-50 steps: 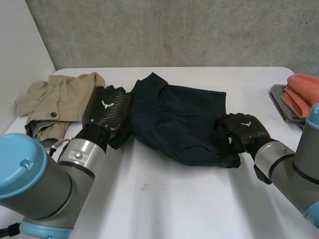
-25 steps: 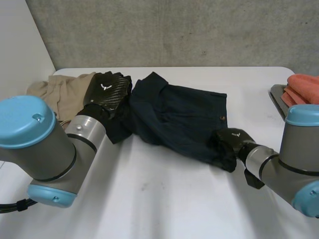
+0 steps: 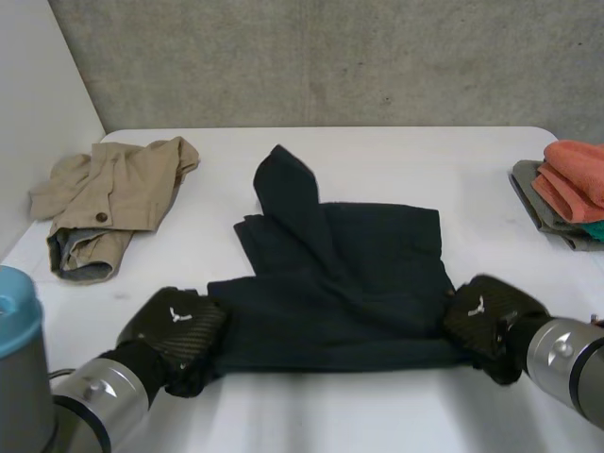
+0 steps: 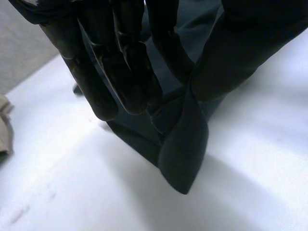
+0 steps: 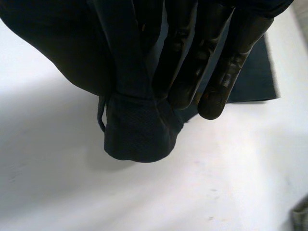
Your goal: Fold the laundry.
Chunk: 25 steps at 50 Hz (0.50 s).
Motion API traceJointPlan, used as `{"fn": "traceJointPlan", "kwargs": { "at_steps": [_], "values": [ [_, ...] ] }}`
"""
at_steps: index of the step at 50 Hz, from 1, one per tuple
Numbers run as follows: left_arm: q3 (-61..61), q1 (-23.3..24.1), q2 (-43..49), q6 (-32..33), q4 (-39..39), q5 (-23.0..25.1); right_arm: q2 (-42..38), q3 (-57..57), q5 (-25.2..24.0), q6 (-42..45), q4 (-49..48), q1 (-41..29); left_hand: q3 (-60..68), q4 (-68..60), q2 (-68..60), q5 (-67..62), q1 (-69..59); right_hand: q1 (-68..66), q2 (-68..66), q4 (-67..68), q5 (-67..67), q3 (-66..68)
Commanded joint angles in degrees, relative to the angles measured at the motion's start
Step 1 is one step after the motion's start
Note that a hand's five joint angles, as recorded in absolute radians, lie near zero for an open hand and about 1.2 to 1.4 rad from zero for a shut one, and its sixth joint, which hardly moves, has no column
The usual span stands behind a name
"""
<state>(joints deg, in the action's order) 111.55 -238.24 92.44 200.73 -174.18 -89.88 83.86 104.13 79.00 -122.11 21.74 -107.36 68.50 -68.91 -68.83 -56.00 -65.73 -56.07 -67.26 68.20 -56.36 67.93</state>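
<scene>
Fingers clamped at both near corners! Head view: left hand [image 3: 175,330] and right hand [image 3: 491,316] hold the navy cloth [image 3: 340,274] spread mid-table [image 3: 377,151], tan jacket [image 3: 113,189] far left. Left wrist: fingers [image 4: 120,72] pinch one corner against the thumb. Right wrist: fingers [image 5: 216,72] pinch the other, bunched.

White table [image 3: 311,406] before a grey concrete wall [image 3: 330,57].

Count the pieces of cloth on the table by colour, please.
dark navy garment: 1
beige garment: 1
coral folded cloth: 1
grey folded cloth: 1
teal cloth, just a sliver showing: 1
Total: 5
</scene>
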Motion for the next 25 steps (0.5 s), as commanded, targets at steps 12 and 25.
{"fn": "traceJointPlan", "kwargs": {
  "at_steps": [12, 25],
  "values": [
    [-41.1, -0.5, 24.2, 13.4, -22.8, -6.5, -20.8, -41.6, 13.4, -2.7, -21.7, -5.5, 11.5, -11.1, -11.2, -14.0, -14.3, -23.9, -12.7, 11.8, -13.6, 12.1],
    [-57.6, -3.1, 23.8, 18.0, -53.1, -5.5, -21.1, -53.6, 9.5, -3.3, -57.9, -6.4, 11.5, -11.1, -11.2, -14.0, -14.3, -23.9, -12.7, 11.8, -13.6, 12.1]
  ]
}}
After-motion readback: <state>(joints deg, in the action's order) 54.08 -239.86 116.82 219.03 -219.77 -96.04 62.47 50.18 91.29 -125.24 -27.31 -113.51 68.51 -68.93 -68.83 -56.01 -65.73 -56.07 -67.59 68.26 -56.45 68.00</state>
